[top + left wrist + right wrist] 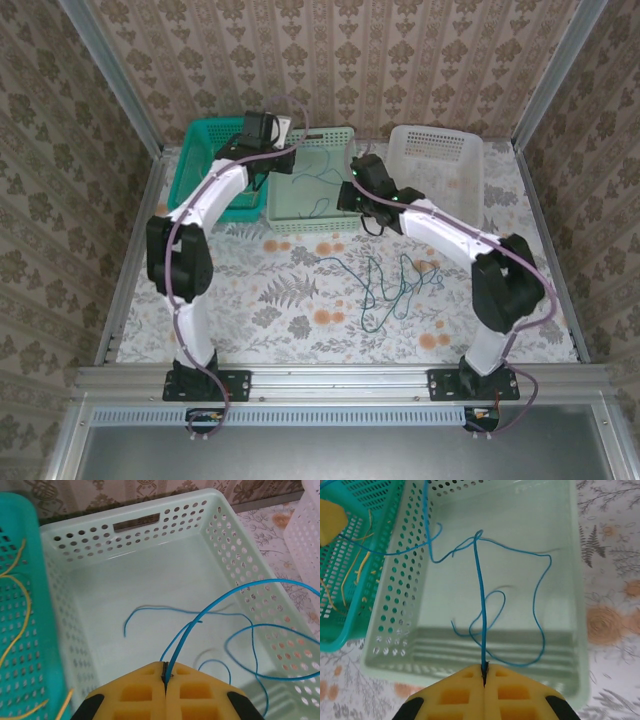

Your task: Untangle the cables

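1. Left wrist view: left gripper (165,672) is clenched on a blue cable (172,656) that loops inside the mint basket (135,522). Yellow cables (25,600) lie in the green basket (20,510).
2. Right wrist view: right gripper (484,672) pinches blue cable too.
3. Top external view adds teal cables (385,285), tangled mid-table.

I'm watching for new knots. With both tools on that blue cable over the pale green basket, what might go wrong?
1. The left tool and right tool pinch apparently the same blue cable; pulling apart may tighten its crossed loops.
2. One strand hangs across the teal basket, so on release it may drop among the yellow cables.
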Controlling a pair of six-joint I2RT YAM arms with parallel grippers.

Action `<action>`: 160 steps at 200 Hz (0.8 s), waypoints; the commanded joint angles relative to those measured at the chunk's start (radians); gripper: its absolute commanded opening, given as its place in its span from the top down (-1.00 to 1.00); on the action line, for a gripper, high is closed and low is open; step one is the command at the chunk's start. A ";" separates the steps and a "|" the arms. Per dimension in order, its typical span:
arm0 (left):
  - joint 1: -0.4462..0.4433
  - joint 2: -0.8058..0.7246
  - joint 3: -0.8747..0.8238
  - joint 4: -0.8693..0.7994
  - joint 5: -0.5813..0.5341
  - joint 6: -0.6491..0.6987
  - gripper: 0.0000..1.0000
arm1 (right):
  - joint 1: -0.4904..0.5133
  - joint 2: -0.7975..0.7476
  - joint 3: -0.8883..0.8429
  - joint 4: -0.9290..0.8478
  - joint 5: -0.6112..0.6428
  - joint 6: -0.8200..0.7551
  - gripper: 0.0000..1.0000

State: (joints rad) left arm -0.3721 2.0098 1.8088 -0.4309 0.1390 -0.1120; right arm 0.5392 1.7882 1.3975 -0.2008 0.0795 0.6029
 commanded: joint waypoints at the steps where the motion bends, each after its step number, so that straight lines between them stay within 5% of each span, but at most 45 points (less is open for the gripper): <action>1: 0.004 0.061 0.092 -0.049 0.027 -0.007 0.68 | -0.005 0.075 0.088 0.030 0.037 0.049 1.00; 17: 0.004 0.106 0.141 -0.075 -0.009 -0.015 0.48 | -0.005 0.121 0.118 0.017 0.063 0.064 1.00; 32: 0.004 0.137 0.183 -0.112 -0.053 -0.025 -0.14 | -0.005 0.159 0.136 0.011 0.084 0.066 1.00; 47: 0.000 0.141 0.201 -0.137 -0.061 -0.025 -0.45 | -0.006 0.206 0.171 -0.017 0.094 0.048 1.00; 61: -0.019 0.102 0.168 -0.127 -0.091 -0.007 -0.99 | -0.007 0.250 0.207 -0.047 0.087 0.029 0.96; 93: -0.057 -0.043 0.012 -0.053 -0.133 0.022 -1.00 | -0.005 0.268 0.200 -0.054 0.051 0.008 0.42; 119: -0.057 -0.169 -0.140 0.010 -0.121 -0.014 -1.00 | -0.004 0.190 0.134 -0.006 0.039 -0.038 -0.48; 160: -0.078 -0.365 -0.367 0.112 -0.132 -0.048 -1.00 | -0.002 0.050 0.124 -0.090 -0.081 -0.180 -0.99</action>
State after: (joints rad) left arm -0.4389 1.7409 1.5433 -0.4007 0.0311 -0.1349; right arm 0.5365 1.9606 1.5013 -0.2245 0.0757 0.5354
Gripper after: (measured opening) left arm 0.997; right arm 0.963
